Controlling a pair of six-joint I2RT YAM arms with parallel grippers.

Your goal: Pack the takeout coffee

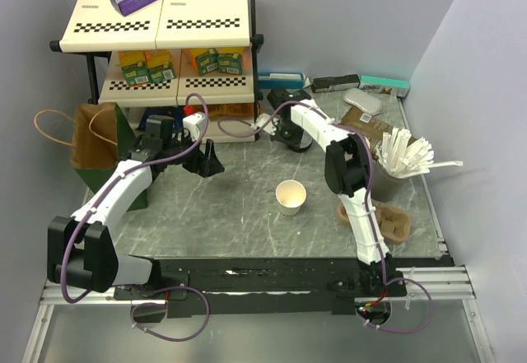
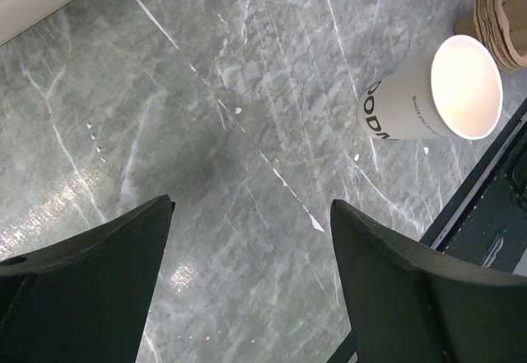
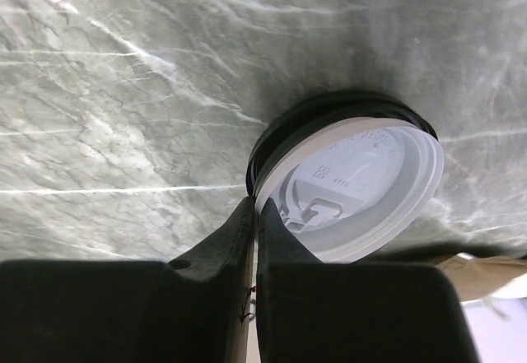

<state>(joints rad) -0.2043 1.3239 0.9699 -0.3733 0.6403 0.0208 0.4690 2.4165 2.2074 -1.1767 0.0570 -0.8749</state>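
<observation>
From above, we see one paper cup [image 1: 290,197] standing upright and open-mouthed on the grey marbled worktop [image 1: 247,223]. It is roughly midway between the two arms and apart from the brown pulp tray [image 1: 389,220] on the right. It has no lid and sits in no carrier, so we judge the packing barely begun. The cup has yet to be capped, seated in the tray and perhaps carried to the paper bag [image 1: 92,137] at the left edge. The right arm [image 1: 319,126] reaches to the far side of the worktop, and the left arm [image 1: 123,188] hangs over the left part.

In the left wrist view the left jaws stand wide apart over bare worktop, with nothing between them. The paper cup shows at the upper right, well clear of them. It is white and tapered, with a rolled rim, a pale tan inside and dark lettering down its side, and we can make out nothing in it. A corner of the pulp tray shows just beyond it.

In the right wrist view the right jaws are drawn together to a thin slit on the near rim of a white lid [image 3: 354,186]. That lid rests on a black disc [image 3: 346,98] beneath it. We take this as the lid being picked for the cup, but we cannot tell whether it has lifted free.
</observation>
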